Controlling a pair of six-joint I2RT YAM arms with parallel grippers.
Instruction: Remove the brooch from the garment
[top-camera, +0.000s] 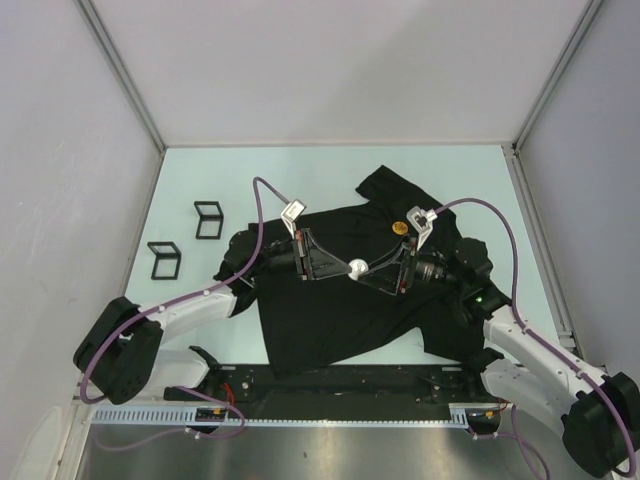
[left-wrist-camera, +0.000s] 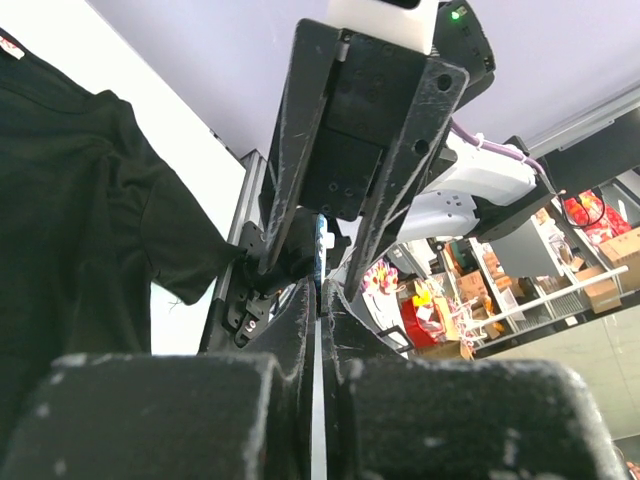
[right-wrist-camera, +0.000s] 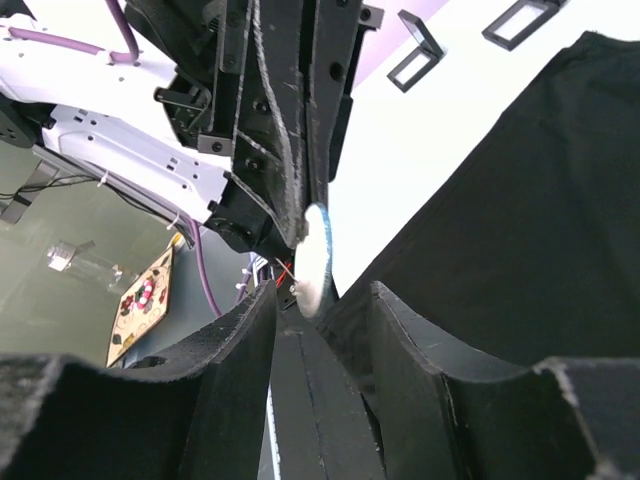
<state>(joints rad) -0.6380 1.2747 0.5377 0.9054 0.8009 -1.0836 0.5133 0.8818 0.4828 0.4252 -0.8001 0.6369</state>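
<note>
Grey walls (top-camera: 330, 70) stand on three sides of a pale desk (top-camera: 200, 170). The garment (top-camera: 330, 310), a black short-sleeved T-shirt, lies spread on the middle of the desk, a little crumpled. Two small black frames (top-camera: 208, 220) stand on the bare desk to the left of the shirt, apart from it. Both arms reach in over the shirt and their tips meet there, almost nose to nose. Between them is the brooch (top-camera: 357, 267), a small white round disc. The left hand (top-camera: 345, 267) is clenched, and the wrist views show the edge of the disc pinched at its fingertips. The right hand (top-camera: 369, 268) comes from the other side. Its two fingers (right-wrist-camera: 240, 340) stand apart with the lower rim of the disc in the gap, but I cannot tell if they press on it. Whether the disc touches the cloth I also cannot tell.
</note>
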